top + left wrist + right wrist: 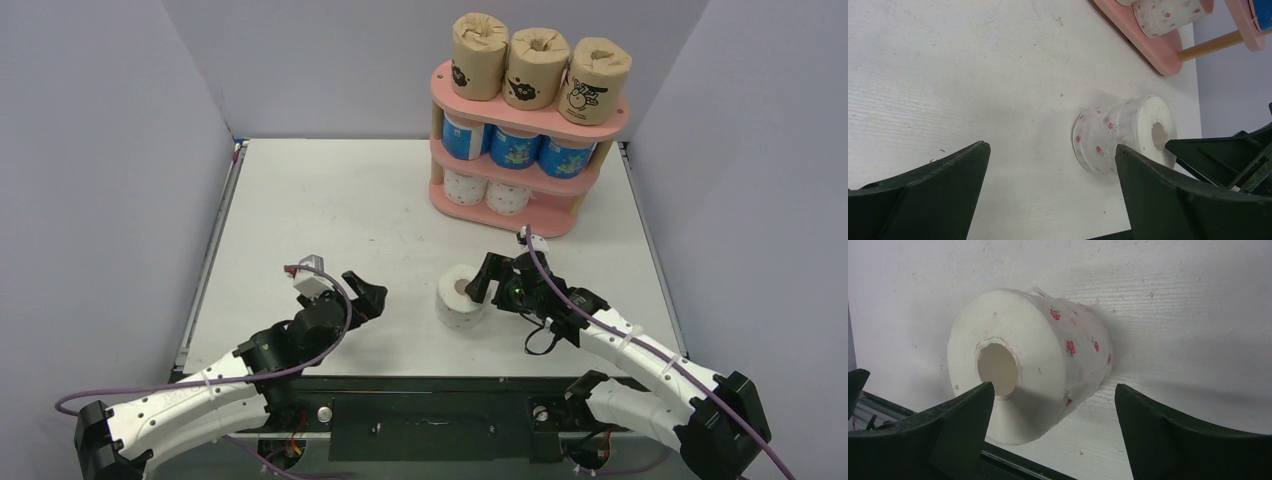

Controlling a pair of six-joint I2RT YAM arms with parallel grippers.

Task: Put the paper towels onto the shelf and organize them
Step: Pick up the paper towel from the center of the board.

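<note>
One white paper towel roll with pink dots (460, 297) stands upright on the table, apart from the shelf (545, 222). It also shows in the left wrist view (1118, 132) and the right wrist view (1048, 355). My right gripper (483, 283) is open right beside this roll, its jaws (1053, 390) spread wide with the roll just ahead and partly between them. My left gripper (372, 296) is open and empty to the roll's left (1050, 147). The pink shelf holds three brown rolls (538, 68) on top, three blue rolls (515, 148) in the middle and two white rolls (487, 190) at the bottom.
The shelf stands at the table's back right, close to the right wall. The table's near edge with a dark metal rail (430, 420) lies just in front of the loose roll. Purple cables (300, 370) trail from both arms.
</note>
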